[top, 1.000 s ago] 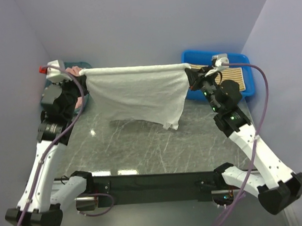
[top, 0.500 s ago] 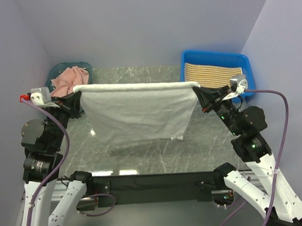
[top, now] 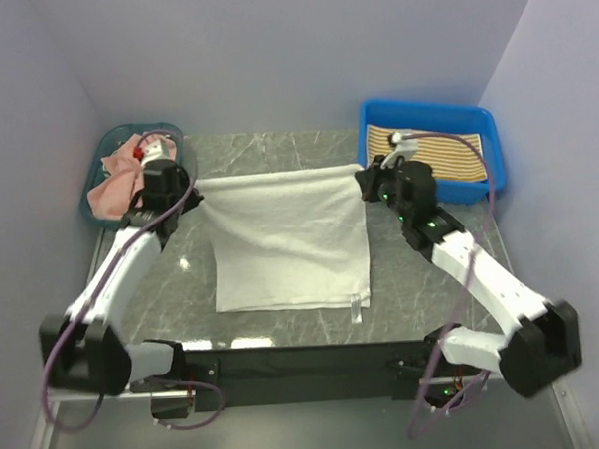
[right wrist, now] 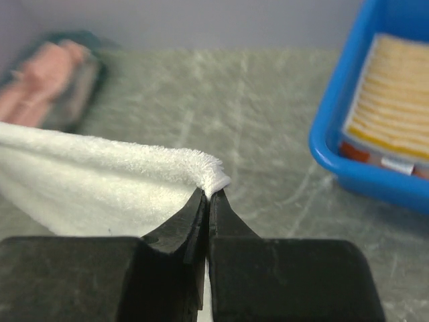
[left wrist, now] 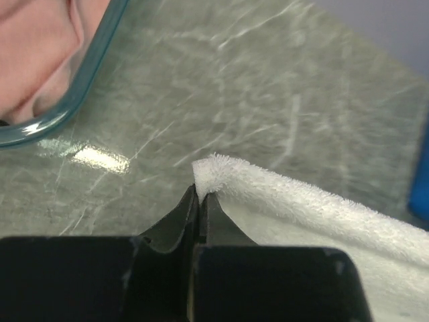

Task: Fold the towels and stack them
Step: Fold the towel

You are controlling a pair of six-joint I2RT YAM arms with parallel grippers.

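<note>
Top external: white towel (top: 286,247) stretches between left tool (top: 195,186) and right tool (top: 361,174).

No legible text, brands or numbers anywhere — nothing readable

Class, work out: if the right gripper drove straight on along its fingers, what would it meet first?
Past the white towel corner pinched by the right gripper, probably the bare table; depth is unclear.

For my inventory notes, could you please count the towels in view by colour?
White towel: 1
Pink towel: 1
Yellow-striped towel: 1
Total: 3
</note>
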